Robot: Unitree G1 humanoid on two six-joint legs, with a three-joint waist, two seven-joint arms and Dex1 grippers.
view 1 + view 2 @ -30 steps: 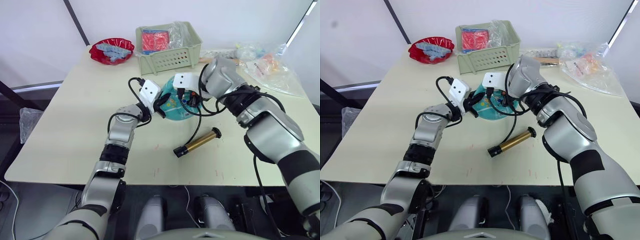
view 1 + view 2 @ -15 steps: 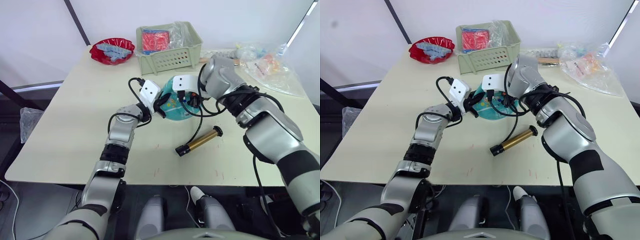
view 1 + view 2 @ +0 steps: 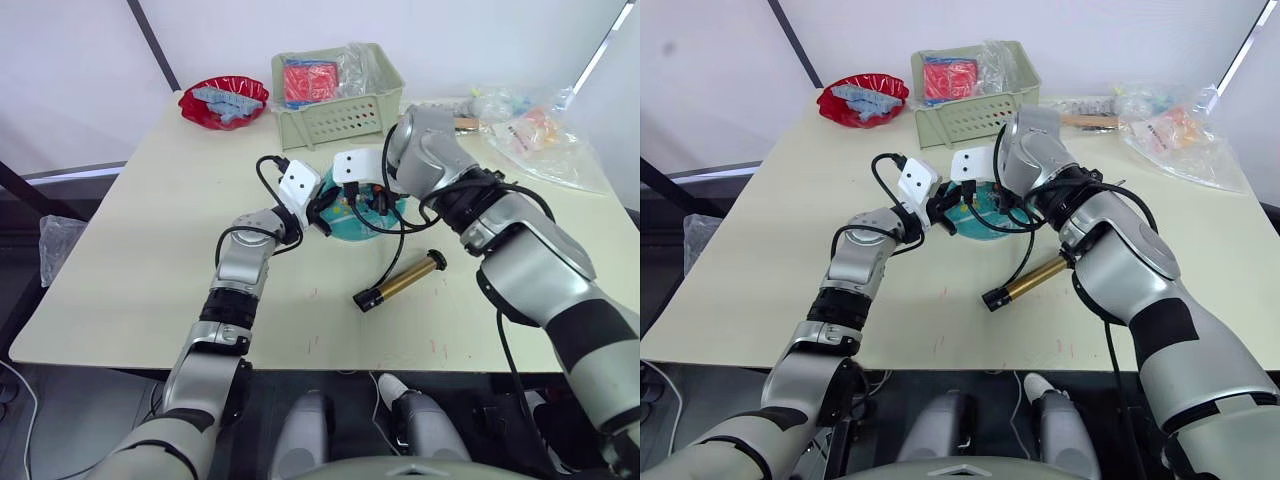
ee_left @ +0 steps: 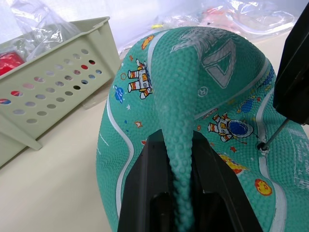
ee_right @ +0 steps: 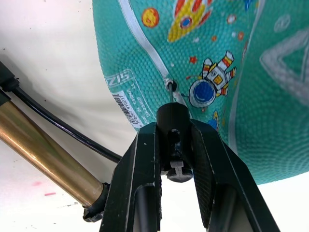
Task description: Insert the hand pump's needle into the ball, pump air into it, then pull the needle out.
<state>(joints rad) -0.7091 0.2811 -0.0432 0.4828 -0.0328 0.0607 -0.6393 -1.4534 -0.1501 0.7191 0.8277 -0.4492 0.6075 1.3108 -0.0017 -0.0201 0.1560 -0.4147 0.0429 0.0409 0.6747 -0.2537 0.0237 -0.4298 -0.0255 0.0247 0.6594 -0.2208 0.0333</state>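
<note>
A red bowl (image 3: 224,101) sits upper left, a green basket (image 3: 337,95) top centre, crinkled plastic bags (image 3: 540,135) upper right, all on a pale table (image 3: 130,250).

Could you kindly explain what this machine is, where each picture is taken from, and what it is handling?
It is a humanoid robot with two arms. Two pictures look down from its head; two come from cameras on its wrists. On the beige table lie a teal rubber ball with cartoon prints, a gold-barrelled hand pump, a green basket and a red bowl. The left gripper pinches a fold of the soft ball. The right gripper holds the black fitting of the thin metal needle, whose tip is at the ball's valve.
</note>
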